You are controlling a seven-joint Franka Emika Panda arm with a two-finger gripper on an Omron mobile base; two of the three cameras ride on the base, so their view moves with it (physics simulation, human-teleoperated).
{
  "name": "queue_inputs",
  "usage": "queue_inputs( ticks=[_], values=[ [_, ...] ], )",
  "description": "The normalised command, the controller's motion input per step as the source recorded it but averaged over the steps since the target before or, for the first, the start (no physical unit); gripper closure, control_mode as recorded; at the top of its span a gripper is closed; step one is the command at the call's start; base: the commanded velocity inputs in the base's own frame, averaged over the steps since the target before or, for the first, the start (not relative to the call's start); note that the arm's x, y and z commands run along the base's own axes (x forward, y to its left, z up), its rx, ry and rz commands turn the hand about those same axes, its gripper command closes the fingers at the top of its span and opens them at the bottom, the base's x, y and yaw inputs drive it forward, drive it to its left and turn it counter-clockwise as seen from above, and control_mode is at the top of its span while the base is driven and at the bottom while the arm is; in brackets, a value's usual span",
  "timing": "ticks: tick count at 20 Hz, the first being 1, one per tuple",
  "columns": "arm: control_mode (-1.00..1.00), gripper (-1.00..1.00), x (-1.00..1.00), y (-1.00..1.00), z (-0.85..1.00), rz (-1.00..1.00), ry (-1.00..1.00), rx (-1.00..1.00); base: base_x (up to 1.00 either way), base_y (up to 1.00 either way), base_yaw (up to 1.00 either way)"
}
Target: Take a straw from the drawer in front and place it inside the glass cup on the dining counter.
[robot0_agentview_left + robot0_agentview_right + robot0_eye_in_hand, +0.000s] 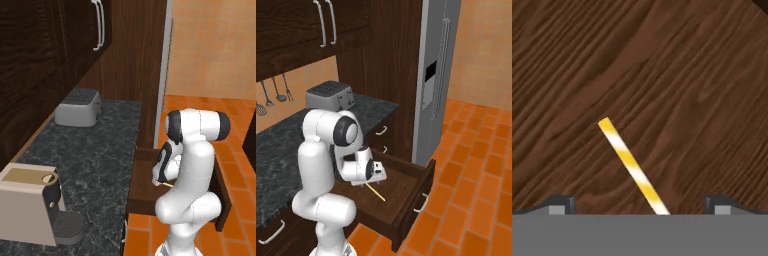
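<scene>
Dark wood cabinets (60, 35) at upper left; black speckled counter (100, 150) with grey toaster (78, 107) and beige coffee machine (32, 202); steel fridge (436, 75); orange tiled floor (476, 165) at right.

End effector (640, 204) low, jaws wide apart.

The thin straw (632, 166) is banded yellow and white; the open wooden drawer (401, 192) is dark brown with wavy grain.

Toaster (78, 106), coffee machine (32, 204) on black counter (100, 155); fridge (438, 75).
</scene>
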Motion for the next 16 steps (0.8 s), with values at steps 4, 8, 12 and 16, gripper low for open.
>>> queue_inputs(
  ticks=[4, 8, 12, 16],
  values=[
    [-1.00, -1.00, 0.17, 0.00, -0.26, 0.08, 0.00, 0.02, 0.00, 0.00, 0.00],
    [-1.00, -1.00, 0.21, 0.00, -0.23, 0.07, 0.00, 0.02, 0.00, 0.00, 0.00],
    [-1.00, -1.00, 0.23, 0.00, -0.28, 0.06, 0.00, 0.01, 0.00, 0.00, 0.00],
    [-1.00, -1.00, 0.24, 0.00, -0.33, 0.06, 0.02, 0.02, 0.00, 0.00, 0.00]
  ],
)
